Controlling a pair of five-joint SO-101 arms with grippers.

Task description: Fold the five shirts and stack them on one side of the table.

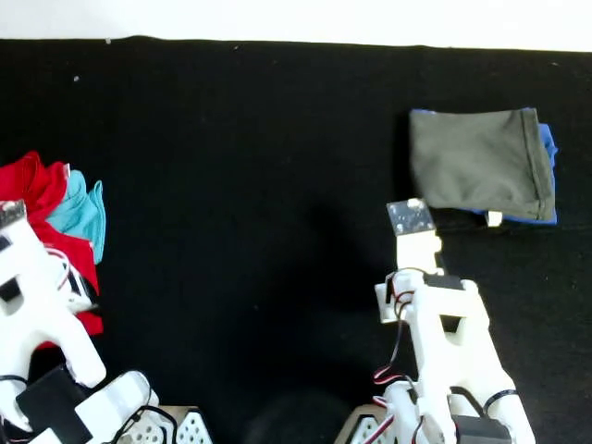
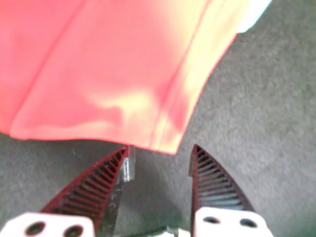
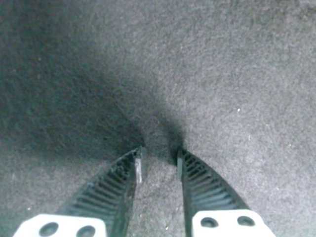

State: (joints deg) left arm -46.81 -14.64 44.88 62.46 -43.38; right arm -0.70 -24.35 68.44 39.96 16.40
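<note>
At the far left of the high view, halfway down the frame, a crumpled red shirt lies against the picture's edge, with a teal shirt bunched just beside it on its right and touching it. The white left arm rises from the lower left corner and lies over the red cloth. In its wrist view the left gripper has its ribbed fingers about half open with nothing between them, and the red shirt's hem lies just past the fingertips. The table is covered edge to edge in a matte black, felt-like cloth that looks dark grey and finely napped from close up. A thin white strip of the room runs along the top of the frame behind the table's far edge; what it is cannot be told. Right of centre, the right arm comes up from the bottom edge. The right gripper hangs over the cloth and its own shadow, its fingers a little apart and holding nothing. In the upper right a folded grey shirt lies flat on a blue shirt, whose edge shows along its right side.
</note>
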